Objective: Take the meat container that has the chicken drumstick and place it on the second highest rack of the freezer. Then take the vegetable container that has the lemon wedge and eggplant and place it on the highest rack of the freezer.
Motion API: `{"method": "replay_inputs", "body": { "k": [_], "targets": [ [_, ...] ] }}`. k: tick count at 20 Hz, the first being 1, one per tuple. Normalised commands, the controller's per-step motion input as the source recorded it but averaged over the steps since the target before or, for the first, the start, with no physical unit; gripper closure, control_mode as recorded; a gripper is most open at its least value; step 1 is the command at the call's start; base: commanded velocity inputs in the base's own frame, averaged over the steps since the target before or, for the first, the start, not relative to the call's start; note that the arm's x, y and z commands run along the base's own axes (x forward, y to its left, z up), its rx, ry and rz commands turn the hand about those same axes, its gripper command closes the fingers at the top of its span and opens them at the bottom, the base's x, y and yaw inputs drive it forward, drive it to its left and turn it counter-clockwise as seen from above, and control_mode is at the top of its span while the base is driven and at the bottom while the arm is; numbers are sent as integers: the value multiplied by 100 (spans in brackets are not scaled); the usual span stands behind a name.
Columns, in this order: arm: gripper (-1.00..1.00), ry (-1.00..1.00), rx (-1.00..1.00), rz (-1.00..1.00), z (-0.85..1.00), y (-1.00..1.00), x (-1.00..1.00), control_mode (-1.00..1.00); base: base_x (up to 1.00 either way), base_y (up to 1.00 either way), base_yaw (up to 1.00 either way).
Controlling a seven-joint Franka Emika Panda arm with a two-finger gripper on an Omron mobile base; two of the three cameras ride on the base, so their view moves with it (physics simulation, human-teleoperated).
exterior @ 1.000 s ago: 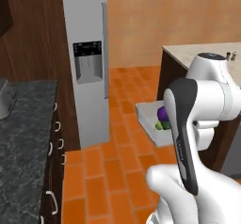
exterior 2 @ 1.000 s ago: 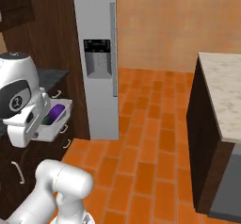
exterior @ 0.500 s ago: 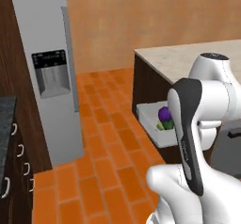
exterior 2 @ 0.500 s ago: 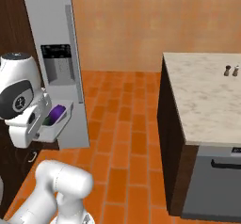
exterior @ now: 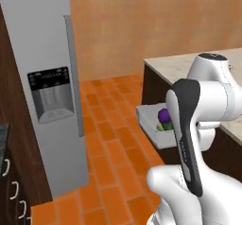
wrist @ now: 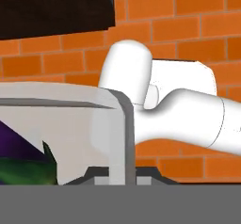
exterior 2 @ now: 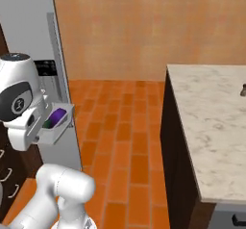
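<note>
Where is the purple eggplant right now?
The eggplant lies in a pale tray carried above the brick floor, beside the arm, between the freezer and the marble counter.

We counted one freezer, one tray with one eggplant, one stone counter, and one small shaker.

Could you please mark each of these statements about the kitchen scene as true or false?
1. The gripper is shut on the wall of the vegetable container. True.
2. The container holds a chicken drumstick. False: it holds the purple eggplant, with something green beside it.
3. The freezer door stands open. False: its door is closed.
4. The container rests on the marble counter. False: it is held in the air over the brick floor.
5. The freezer door has a dispenser panel. True.
</note>
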Motion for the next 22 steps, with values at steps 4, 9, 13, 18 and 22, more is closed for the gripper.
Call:
{"method": "replay_inputs", "body": {
  "k": [4,9,13,18,22],
  "targets": [
    [100,0,0,0,0,0,0,100,98,-39,0],
    [100,0,0,0,0,0,0,100,99,-38,0],
    [100,0,0,0,0,0,0,100,100,-31,0],
    [100,0,0,0,0,0,0,100,100,-31,0],
    [100,0,0,0,0,0,0,100,100,-23,0]
  ]
}}
